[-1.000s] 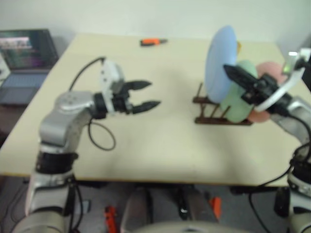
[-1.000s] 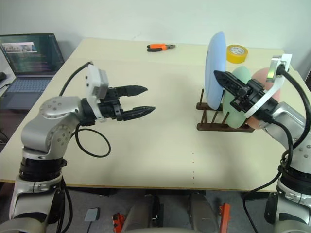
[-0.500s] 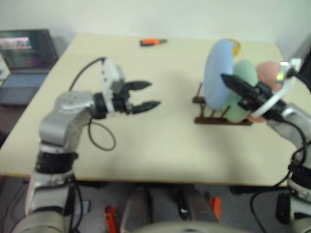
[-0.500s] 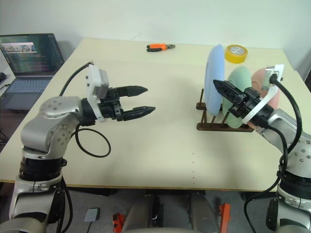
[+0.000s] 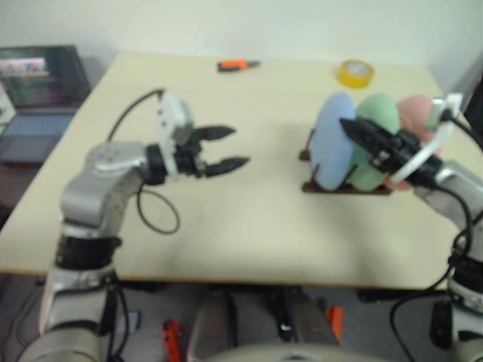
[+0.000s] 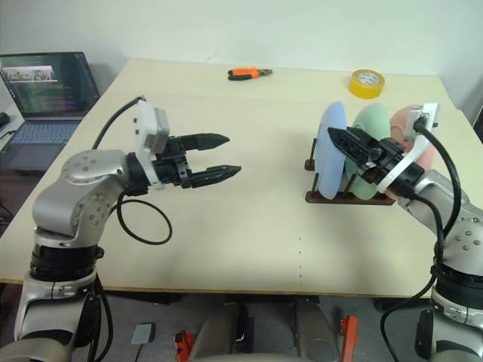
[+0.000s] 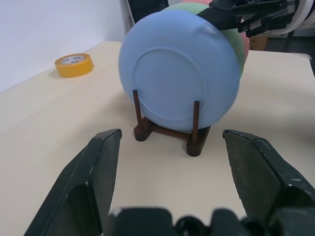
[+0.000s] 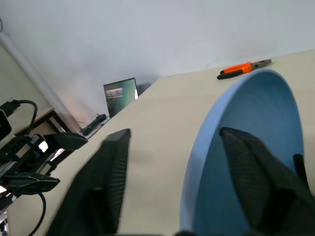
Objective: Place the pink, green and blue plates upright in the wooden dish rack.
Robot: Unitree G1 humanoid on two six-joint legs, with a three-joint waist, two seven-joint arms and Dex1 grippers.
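My left arm (image 6: 75,188) is built of rounded silver-grey shells with black rings at the joints. A white box (image 6: 151,128) sits on its wrist, fed by a looping black cable (image 6: 139,219). The left gripper (image 6: 223,156) ends in two black, tapered fingers (image 6: 207,139). My right arm (image 6: 453,204) has the same silver shells, a white curved bracket (image 6: 400,162), black cables and black fingers (image 6: 349,141).

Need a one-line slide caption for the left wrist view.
Blue plate standing upright in the wooden rack, green plate behind it, yellow tape roll beside.
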